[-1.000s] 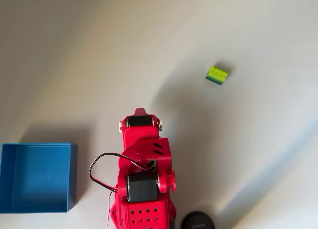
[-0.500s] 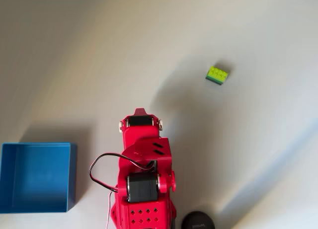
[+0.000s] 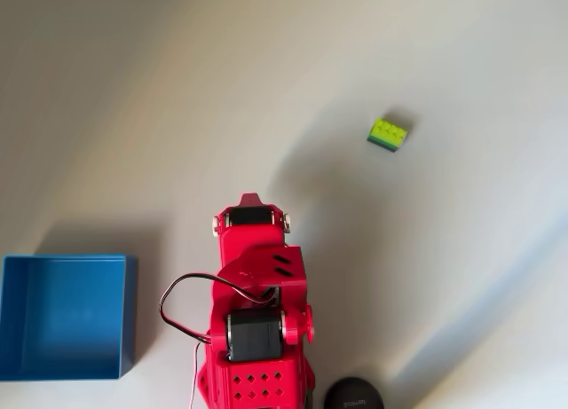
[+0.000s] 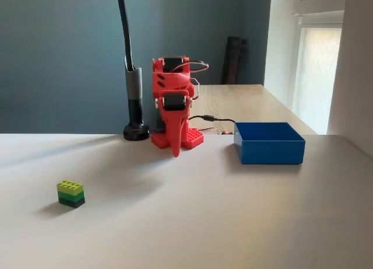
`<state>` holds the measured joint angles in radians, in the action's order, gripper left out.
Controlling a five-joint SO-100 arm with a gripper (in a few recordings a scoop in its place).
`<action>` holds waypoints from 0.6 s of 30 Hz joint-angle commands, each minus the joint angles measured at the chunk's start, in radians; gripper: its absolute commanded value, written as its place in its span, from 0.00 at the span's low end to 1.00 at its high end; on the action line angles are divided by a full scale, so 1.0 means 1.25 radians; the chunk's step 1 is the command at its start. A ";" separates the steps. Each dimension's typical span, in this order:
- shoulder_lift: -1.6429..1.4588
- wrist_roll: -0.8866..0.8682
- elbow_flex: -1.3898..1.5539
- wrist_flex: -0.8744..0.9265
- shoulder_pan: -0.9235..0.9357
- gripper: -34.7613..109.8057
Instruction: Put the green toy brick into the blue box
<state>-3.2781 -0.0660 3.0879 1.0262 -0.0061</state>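
Overhead view: the red arm sits folded over its base, so nothing has been reached for yet. In the fixed view the jaws [image 4: 176,147] hang tip-down, seemingly closed and empty. One green toy brick [image 3: 389,134] lies on the desk [image 3: 133,98], well apart from them; one blue box [image 3: 62,316] waits empty on their other side.

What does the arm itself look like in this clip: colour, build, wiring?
The arm is bright red plastic throughout, with black servo motors set into its joints and a perforated red base. A black cable loops out beside it in the overhead view. The gripper tapers to a red point.
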 commanded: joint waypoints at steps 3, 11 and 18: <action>-0.005 -0.011 -0.009 0.002 -0.009 0.24; -0.005 -0.011 -0.009 0.002 -0.010 0.24; -0.005 -0.005 -0.009 0.001 -0.011 0.24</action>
<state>-3.2781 -0.0660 3.0879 1.0262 -0.0153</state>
